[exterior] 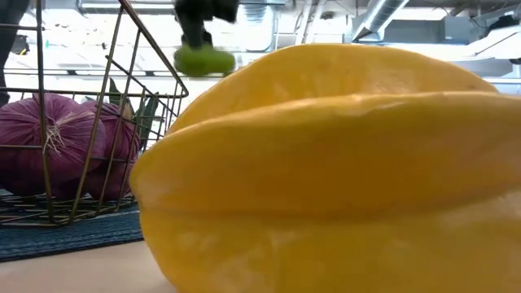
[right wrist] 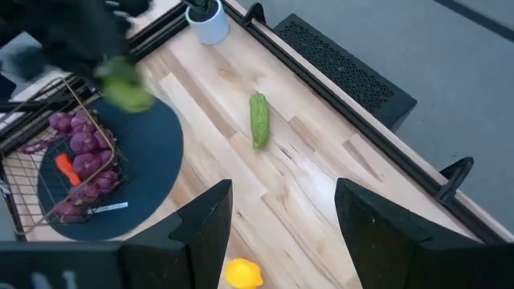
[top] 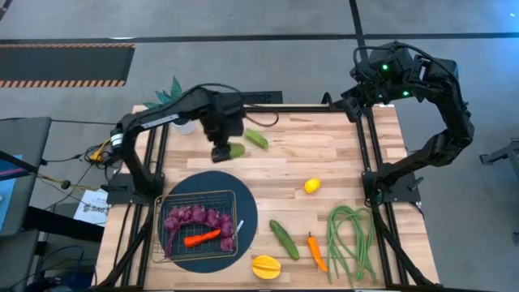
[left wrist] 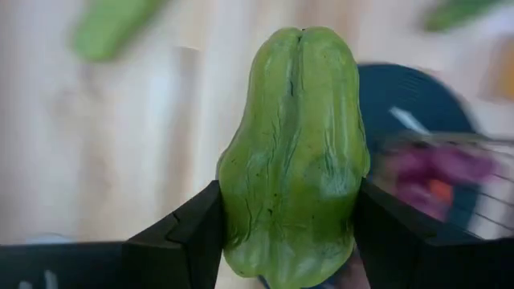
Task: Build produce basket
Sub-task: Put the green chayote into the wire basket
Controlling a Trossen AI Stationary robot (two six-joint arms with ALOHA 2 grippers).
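My left gripper (top: 225,152) is closed on a creased green chayote (left wrist: 293,152), its two dark fingers (left wrist: 193,233) pressed against the chayote's sides, with the fruit standing out beyond them. In the high view this gripper hangs above the bare wooden table (top: 324,154), near the far edge of the dark round mat (top: 247,203), and the chayote is lifted clear of the wood. Near it, farther back on the table, lies a second long green vegetable (top: 256,139). The basket (top: 199,197) sits on the mat, at the left front of the table; inside it are a string of red onions (top: 195,217) and an orange-red pepper (top: 202,238) lying across them, with a small white tag (top: 239,226) at the basket's right edge. Beyond the mat, loose on the table, are a dark green cucumber (top: 284,239), a yellow-orange ridged fruit (top: 266,266) near the front edge, a small orange pepper (top: 315,251), a bundle of long green beans (top: 350,239) and a lemon (top: 311,186) near the middle. The yellow-orange fruit fills most of the low view. My right gripper (right wrist: 277,233) is raised off the back right corner of the table, its fingers spread apart and holding nothing. A potted green plant (top: 173,93) stands at the table's back left corner.
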